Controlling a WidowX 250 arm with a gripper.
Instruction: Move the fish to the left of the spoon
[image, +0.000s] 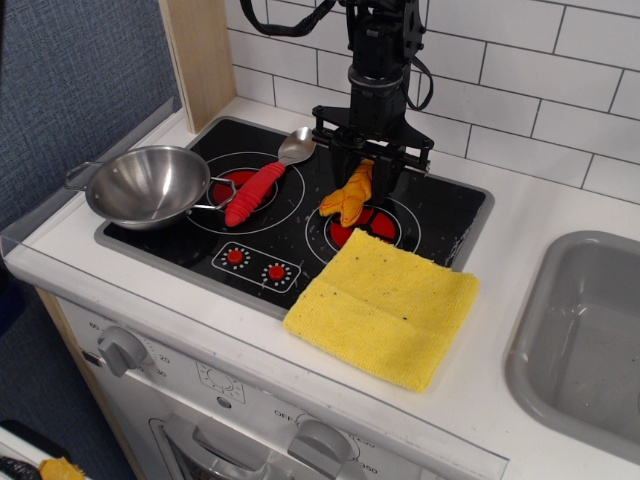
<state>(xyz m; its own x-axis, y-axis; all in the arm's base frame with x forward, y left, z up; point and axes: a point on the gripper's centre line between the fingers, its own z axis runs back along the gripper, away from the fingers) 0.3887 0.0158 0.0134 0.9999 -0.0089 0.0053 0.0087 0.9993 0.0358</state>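
Observation:
The fish (349, 198) is an orange-and-yellow soft toy lying on the right burner of the black hob (440, 215), tail end toward me. My gripper (366, 168) hangs straight down over its far end, with the black fingers (386, 170) closed in against that end of the fish. The spoon (258, 190) lies to the left of the fish on the left burner, red ribbed handle toward me and silver bowl at the back. The fish is to the right of the spoon.
A round steel pan (148, 184) sits on the hob's left edge, its handle reaching toward the spoon. A flat yellow cloth (385, 305) lies in front of the fish. A grey sink (585, 330) is at the right. A tiled wall is behind.

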